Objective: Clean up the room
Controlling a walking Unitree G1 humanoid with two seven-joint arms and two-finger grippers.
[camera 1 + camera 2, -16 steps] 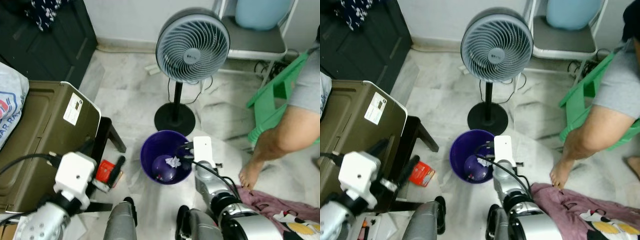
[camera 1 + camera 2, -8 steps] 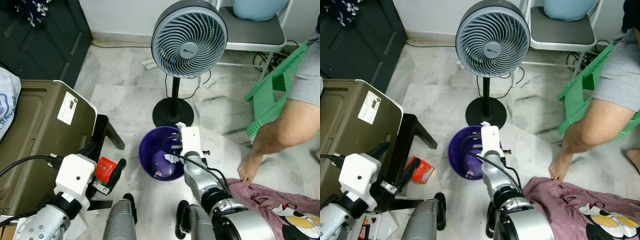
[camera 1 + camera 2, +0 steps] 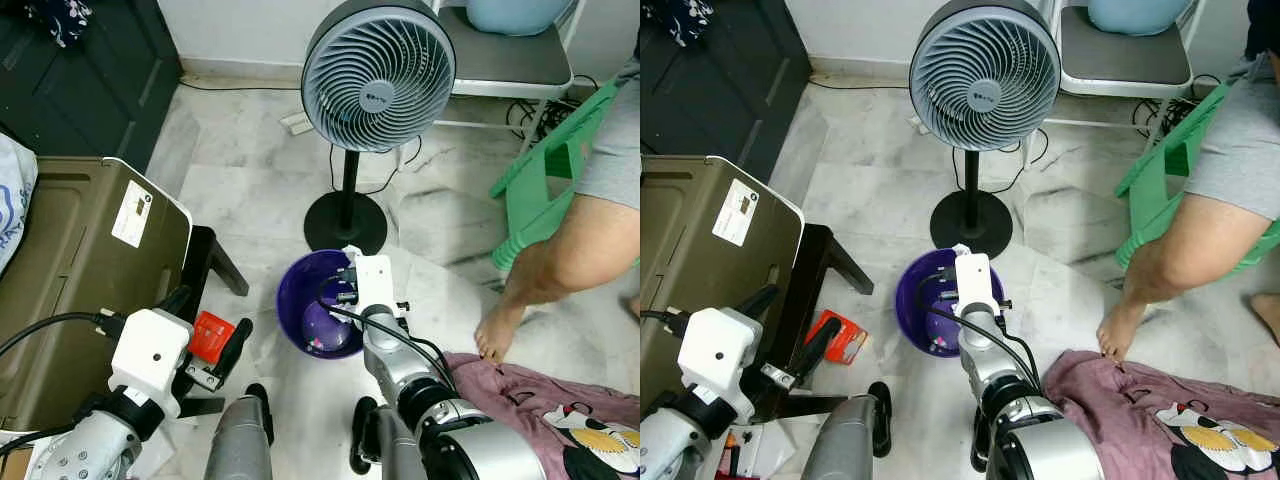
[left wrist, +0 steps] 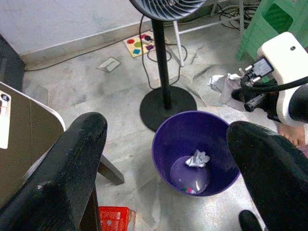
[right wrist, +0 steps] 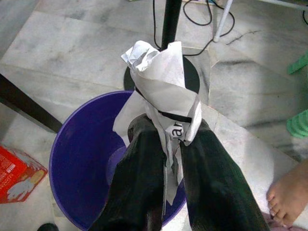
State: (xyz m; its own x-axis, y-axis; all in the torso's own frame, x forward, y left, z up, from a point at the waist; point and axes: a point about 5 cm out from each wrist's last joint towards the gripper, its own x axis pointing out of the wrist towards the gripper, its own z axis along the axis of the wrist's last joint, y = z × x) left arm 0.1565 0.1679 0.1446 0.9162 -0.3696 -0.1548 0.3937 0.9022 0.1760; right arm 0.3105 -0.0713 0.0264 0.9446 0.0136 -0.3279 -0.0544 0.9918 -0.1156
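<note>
Right gripper (image 5: 166,144) pinches a crumpled paper (image 5: 161,79) between its black fingers and has moved left from the bin's (image 3: 295,300) right rim in over the bin, next to the fan (image 3: 345,215) base — the paper is still held, not dropped. One wad (image 4: 196,158) already lies in the bin. Left gripper (image 4: 163,159) hangs spread wide, idle, beside a red box (image 3: 212,338) on the floor — likely next.

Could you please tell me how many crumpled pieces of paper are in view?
2: one at the bottom of the purple bin, the paper; one clamped in the right gripper, the wad, above the bin.
</note>
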